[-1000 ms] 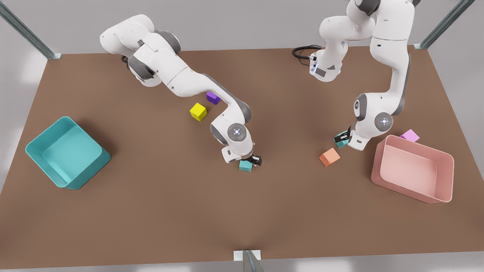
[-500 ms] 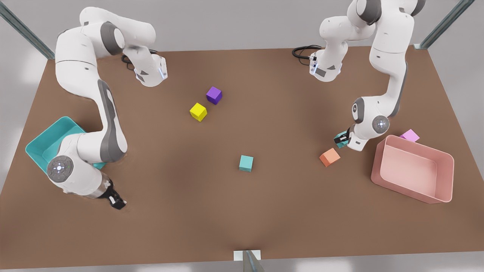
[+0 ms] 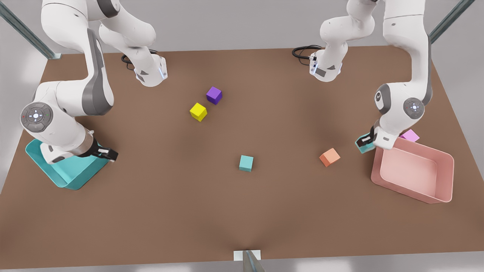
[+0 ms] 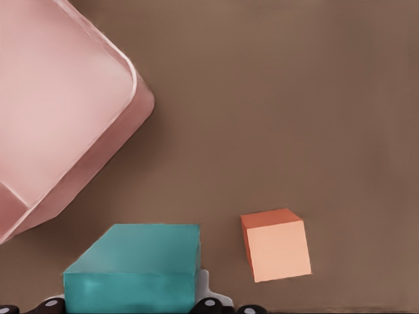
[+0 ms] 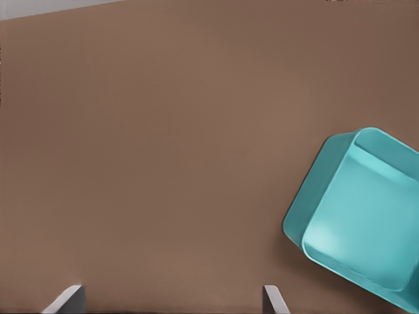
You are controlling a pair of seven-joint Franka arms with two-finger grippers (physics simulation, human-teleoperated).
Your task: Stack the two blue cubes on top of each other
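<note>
L gripper (image 3: 365,141) clamps one blue cube (image 3: 365,146) by the pink bin (image 3: 412,185) – other blue cube (image 3: 246,163) sits mid-table, toward the teal-bin (image 3: 73,177) side; R gripper (image 3: 109,153), fingers apart, empty, waits there.

1. Your two small cubes, one on the table (image 3: 246,163) and one held (image 4: 134,271), are teal.
2. Other cubes: orange (image 3: 329,157), yellow (image 3: 198,112), purple (image 3: 214,95), pink (image 3: 410,135).
3. Bins: teal (image 5: 366,216), pink (image 3: 442,196).
4. Table (image 3: 242,211): brown.
</note>
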